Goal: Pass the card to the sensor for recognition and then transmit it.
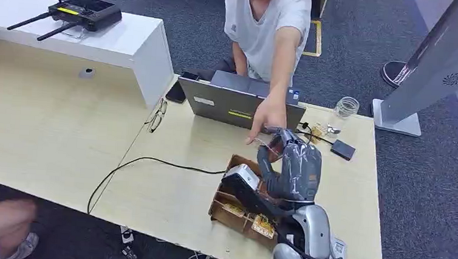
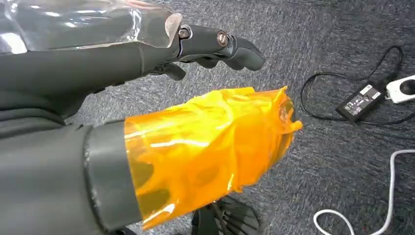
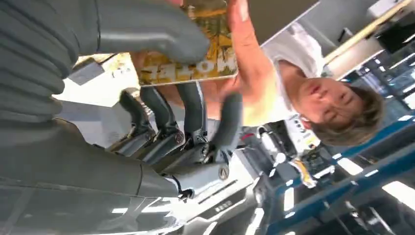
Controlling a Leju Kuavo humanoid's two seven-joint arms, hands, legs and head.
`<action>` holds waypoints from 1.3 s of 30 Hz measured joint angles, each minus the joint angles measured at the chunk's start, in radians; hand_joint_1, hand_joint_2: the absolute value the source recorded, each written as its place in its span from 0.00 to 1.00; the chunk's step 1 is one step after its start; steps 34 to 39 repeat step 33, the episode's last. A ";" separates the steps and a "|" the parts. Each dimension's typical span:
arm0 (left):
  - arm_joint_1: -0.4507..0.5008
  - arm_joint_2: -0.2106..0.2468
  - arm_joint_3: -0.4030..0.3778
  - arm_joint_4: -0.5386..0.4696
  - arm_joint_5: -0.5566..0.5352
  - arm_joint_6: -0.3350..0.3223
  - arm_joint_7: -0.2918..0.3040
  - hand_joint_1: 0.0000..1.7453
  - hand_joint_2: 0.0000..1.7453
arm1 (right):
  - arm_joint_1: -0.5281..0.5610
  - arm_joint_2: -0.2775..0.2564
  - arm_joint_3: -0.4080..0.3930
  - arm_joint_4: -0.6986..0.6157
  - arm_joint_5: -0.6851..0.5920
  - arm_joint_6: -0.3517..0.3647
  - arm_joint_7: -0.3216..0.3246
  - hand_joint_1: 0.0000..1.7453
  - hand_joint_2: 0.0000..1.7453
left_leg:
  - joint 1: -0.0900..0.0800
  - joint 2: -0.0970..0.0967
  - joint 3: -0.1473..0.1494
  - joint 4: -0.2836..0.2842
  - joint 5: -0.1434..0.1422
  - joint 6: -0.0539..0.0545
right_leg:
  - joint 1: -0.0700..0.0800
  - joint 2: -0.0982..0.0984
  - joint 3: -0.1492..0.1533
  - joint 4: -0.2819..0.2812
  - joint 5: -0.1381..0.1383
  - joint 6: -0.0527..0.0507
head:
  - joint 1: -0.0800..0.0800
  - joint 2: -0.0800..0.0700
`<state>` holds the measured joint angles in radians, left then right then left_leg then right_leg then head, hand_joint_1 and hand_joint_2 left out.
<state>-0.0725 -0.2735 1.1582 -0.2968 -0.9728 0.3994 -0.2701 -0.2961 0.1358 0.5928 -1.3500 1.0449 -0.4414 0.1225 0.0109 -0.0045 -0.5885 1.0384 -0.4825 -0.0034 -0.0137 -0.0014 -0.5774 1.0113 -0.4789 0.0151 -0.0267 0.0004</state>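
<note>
Person's hand [image 1: 268, 117] and laptop [image 1: 240, 103] block ahead; tabletop [image 1: 167, 192] leftward free.

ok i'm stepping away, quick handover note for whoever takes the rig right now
Right hand: raised over the desk, holding the yellow printed card between thumb and fingers.
Left hand: hanging over the carpet, holding nothing, thumb wrapped in orange film.
A person's hand has reached over the laptop and its fingers are on the card.
The card reader sits on the cardboard tray just below the right hand.
Done: card is up at the handover point. Whether it was scanned can't be told.
Left: release the card to the person.
</note>
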 joint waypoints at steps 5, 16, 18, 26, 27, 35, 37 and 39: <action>0.000 0.000 0.000 0.000 0.014 0.002 -0.001 0.00 0.00 | 0.007 0.005 -0.021 0.006 -0.053 -0.004 -0.027 0.00 0.00 | 0.000 0.000 0.000 0.000 0.000 0.000 | 0.000 0.000 0.000 0.000 0.000 0.000 | 0.000 0.000; 0.002 -0.001 0.000 0.000 0.060 0.008 -0.012 0.00 0.00 | 0.078 0.002 -0.015 -0.107 -0.318 -0.017 -0.220 0.00 0.00 | 0.000 0.000 0.000 0.000 0.000 0.000 | 0.000 0.000 -0.001 0.000 0.000 0.000 | 0.000 0.000; 0.003 -0.001 0.001 0.000 0.069 0.009 -0.014 0.00 0.00 | 0.098 -0.004 -0.007 -0.140 -0.358 -0.013 -0.253 0.00 0.00 | 0.000 0.000 0.000 0.000 0.000 0.000 | 0.000 0.000 -0.001 0.000 0.000 0.000 | 0.000 0.000; 0.008 -0.003 0.020 0.000 0.093 0.014 -0.015 0.00 0.00 | 0.165 -0.043 0.024 -0.242 -0.523 0.033 -0.356 0.00 0.00 | 0.000 0.000 0.000 0.000 0.000 0.000 | 0.000 0.000 -0.001 0.000 0.000 0.000 | 0.000 0.000; 0.008 -0.003 0.024 0.000 0.097 0.015 -0.016 0.00 0.00 | 0.174 -0.050 0.028 -0.254 -0.546 0.044 -0.370 0.00 0.00 | 0.000 0.000 0.000 0.000 0.000 0.000 | 0.000 0.000 -0.001 0.000 0.000 0.000 | 0.000 0.000; 0.013 -0.010 0.039 -0.002 0.115 0.023 -0.016 0.00 0.00 | 0.236 -0.088 0.037 -0.316 -0.620 0.111 -0.435 0.00 0.00 | 0.000 0.000 0.000 0.000 0.000 0.000 | 0.000 0.000 -0.001 0.000 -0.001 0.000 | -0.001 0.000; 0.013 -0.010 0.039 -0.002 0.115 0.023 -0.016 0.00 0.00 | 0.236 -0.088 0.037 -0.316 -0.620 0.111 -0.435 0.00 0.00 | 0.000 0.000 0.000 0.000 0.000 0.000 | 0.000 0.000 -0.001 0.000 -0.001 0.000 | -0.001 0.000; 0.013 -0.010 0.039 -0.002 0.115 0.023 -0.016 0.00 0.00 | 0.236 -0.088 0.037 -0.316 -0.620 0.111 -0.435 0.00 0.00 | 0.000 0.000 0.000 0.000 0.000 0.000 | 0.000 0.000 -0.001 0.000 -0.001 0.000 | -0.001 0.000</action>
